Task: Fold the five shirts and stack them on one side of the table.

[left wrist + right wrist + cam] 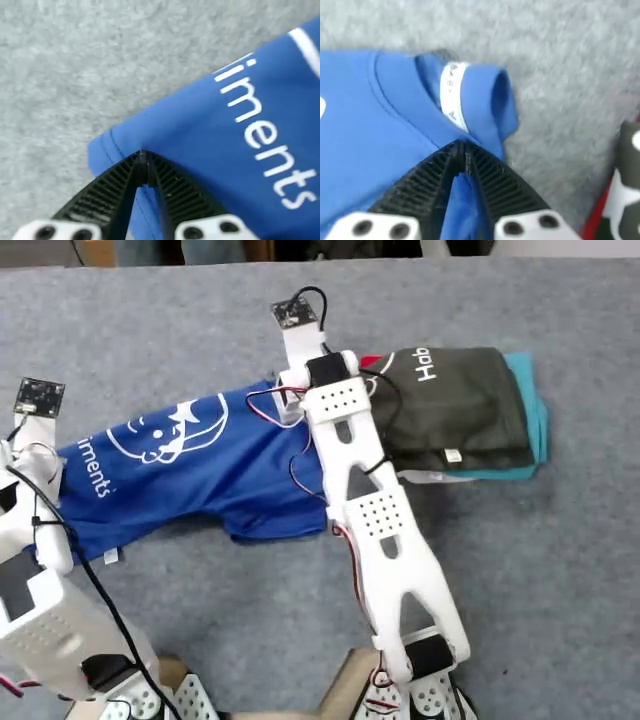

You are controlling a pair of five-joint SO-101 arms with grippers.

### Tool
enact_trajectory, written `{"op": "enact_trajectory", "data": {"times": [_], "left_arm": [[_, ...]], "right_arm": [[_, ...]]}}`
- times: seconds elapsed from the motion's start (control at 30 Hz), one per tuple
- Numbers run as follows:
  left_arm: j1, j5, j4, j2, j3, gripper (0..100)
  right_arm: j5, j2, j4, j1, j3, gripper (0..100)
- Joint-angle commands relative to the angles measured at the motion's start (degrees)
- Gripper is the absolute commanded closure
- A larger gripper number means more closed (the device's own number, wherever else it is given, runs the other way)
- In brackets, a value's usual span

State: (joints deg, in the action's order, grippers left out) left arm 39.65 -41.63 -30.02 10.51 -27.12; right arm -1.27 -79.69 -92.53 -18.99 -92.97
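A blue shirt (200,465) with white print lies spread across the grey table (520,590). My left gripper (50,465) is at its left end and is shut on a corner of the hem (144,162) beside the white lettering (260,135). At the shirt's other end my right gripper (288,390) is shut on the fabric (462,150) just under the collar and its white label (452,95). To the right lies a stack of folded shirts with a dark olive one (455,405) on top and a teal one (532,410) beneath.
Edges of a white and a red shirt (372,362) show under the stack, close to my right gripper. The red edge (600,220) and the dark shirt (631,170) also show in the right wrist view. Bare grey cloth covers the front right of the table.
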Motion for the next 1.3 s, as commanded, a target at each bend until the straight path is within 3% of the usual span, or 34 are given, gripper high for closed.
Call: {"op": "enact_trajectory", "data": {"times": [0.0, 0.23, 0.4, 0.57, 0.63, 0.73, 0.83, 1.03, 1.27], "left_arm": [[1.19, -1.32, 0.79, -2.55, 0.48, 97], [1.54, -0.97, 0.97, -14.68, -7.25, 97], [1.54, -0.35, 0.53, -28.22, -15.69, 97], [2.68, 1.67, 1.14, -39.65, -23.43, 97], [3.74, 7.38, 2.37, -42.55, -23.69, 97], [3.56, 17.14, 4.13, -42.99, -23.78, 97], [2.42, 20.92, 6.24, -41.58, -23.87, 97], [2.51, 22.59, 8.88, -37.80, -23.34, 97], [2.24, 22.24, 9.14, -34.46, -23.78, 97]], "right_arm": [[-0.62, 3.03, -3.25, 0.79, -2.95, 98.3], [-3.34, 14.99, -7.74, -0.70, -2.77, 98.4], [-5.71, 25.80, -8.97, -3.34, 4.88, 98.5], [-7.38, 40.40, -8.70, -8.18, 28.44, 98.5], [-7.47, 44.18, -8.35, -9.23, 39.43, 98.5], [-7.38, 46.29, -4.57, -9.32, 52.62, 98.5], [-7.21, 46.64, 1.67, -8.26, 61.93, 98.5], [-7.21, 46.90, 11.96, -8.26, 78.11, 98.5], [-7.12, 52.97, 10.37, -8.18, 86.02, 98.5]]}}
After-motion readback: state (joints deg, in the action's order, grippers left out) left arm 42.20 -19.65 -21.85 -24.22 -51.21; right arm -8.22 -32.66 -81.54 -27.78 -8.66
